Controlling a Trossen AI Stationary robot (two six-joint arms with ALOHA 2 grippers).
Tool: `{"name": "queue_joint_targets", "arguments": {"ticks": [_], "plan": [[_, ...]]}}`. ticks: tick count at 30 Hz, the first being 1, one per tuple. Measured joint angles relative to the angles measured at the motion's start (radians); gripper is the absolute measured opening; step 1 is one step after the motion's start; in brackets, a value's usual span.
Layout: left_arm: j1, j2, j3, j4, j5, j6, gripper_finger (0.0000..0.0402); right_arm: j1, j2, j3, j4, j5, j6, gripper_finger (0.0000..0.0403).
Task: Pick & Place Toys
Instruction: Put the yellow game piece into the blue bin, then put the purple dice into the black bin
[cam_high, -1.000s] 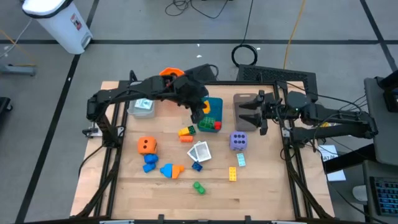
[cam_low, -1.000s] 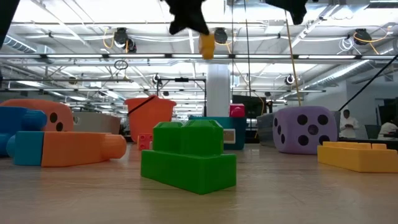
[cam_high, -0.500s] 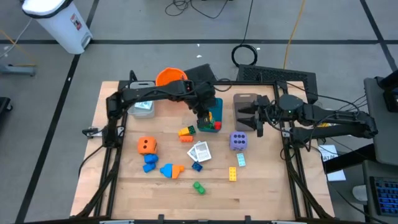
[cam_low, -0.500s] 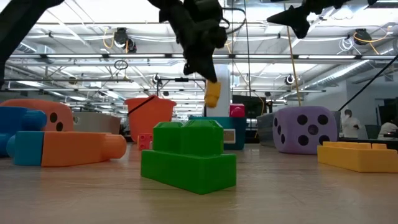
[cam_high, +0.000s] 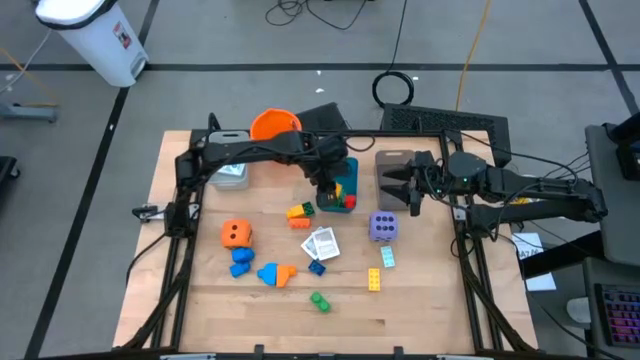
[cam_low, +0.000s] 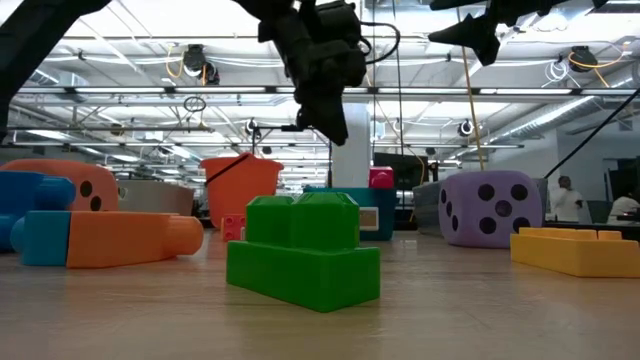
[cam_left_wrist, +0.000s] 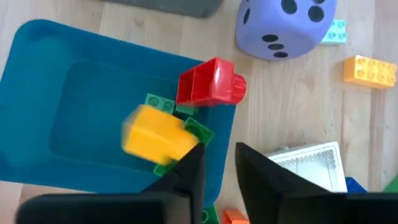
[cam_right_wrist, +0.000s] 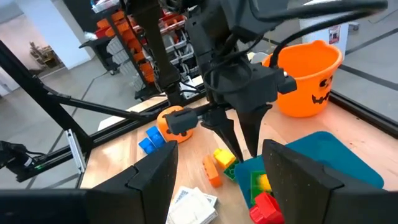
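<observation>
**Yellow brick let go over the teal tray**

Yellow plastic is seen blurred in the left wrist view: a small yellow brick (cam_left_wrist: 155, 135) sits just off the tips of the left pincer (cam_left_wrist: 217, 163), over the teal tray (cam_left_wrist: 56, 106), beside a red brick (cam_left_wrist: 208, 83) and some green bricks (cam_left_wrist: 186, 127) already lying there. The fingers of the left pincer are parted by a narrow gap and nothing is gripped between them; the brick is judged to be just released and dropping or settling into the tray. In the high view the left pincer (cam_high: 328, 185) hangs above the tray's near edge.

The right pincer (cam_high: 388, 190) is held above the worktop (cam_high: 430, 300) beside the grey tray (cam_high: 392, 160), its fingers partly open and empty.

Such bricks are judged light, rigid and smooth, unlikely to break but liable to slip or bounce. They would best be taken across two flat opposite sides, not over the studs. The purple die (cam_high: 383, 227) and orange die (cam_high: 235, 234) are bulkier and would need a wider spread across flat faces. The white cards (cam_high: 321, 243) lie flat, thin and hard to get under; an edge would have to be caught.

Loose bricks remain scattered on the worktop, so much of the task is judged unfinished.
</observation>
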Motion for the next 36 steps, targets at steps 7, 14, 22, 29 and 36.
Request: {"name": "queue_joint_targets", "arguments": {"ticks": [7, 14, 22, 29, 36], "plan": [[0.009, -0.101, 0.0, 0.02, 0.067, -0.086, 0.0149, 0.0, 0.0, 0.0, 0.011, 0.0, -0.009, 0.0226], [-0.043, -0.287, 0.001, 0.278, 0.219, -0.177, 0.0157, 0.0, -0.002, 0.0, 0.079, -0.007, -0.03, 0.0226], [-0.162, -0.437, 0.003, 0.667, 0.241, -0.219, 0.0152, 0.0, -0.022, -0.001, 0.143, -0.009, -0.154, 0.0226], [-0.217, -0.449, 0.003, 0.855, 0.181, -0.211, 0.0152, 0.0, -0.022, -0.001, 0.172, -0.008, -0.199, 0.0226], [-0.229, -0.447, 0.001, 0.781, 0.069, -0.072, 0.0152, 0.0, -0.021, -0.001, 0.164, -0.008, -0.199, 0.0226]]}}
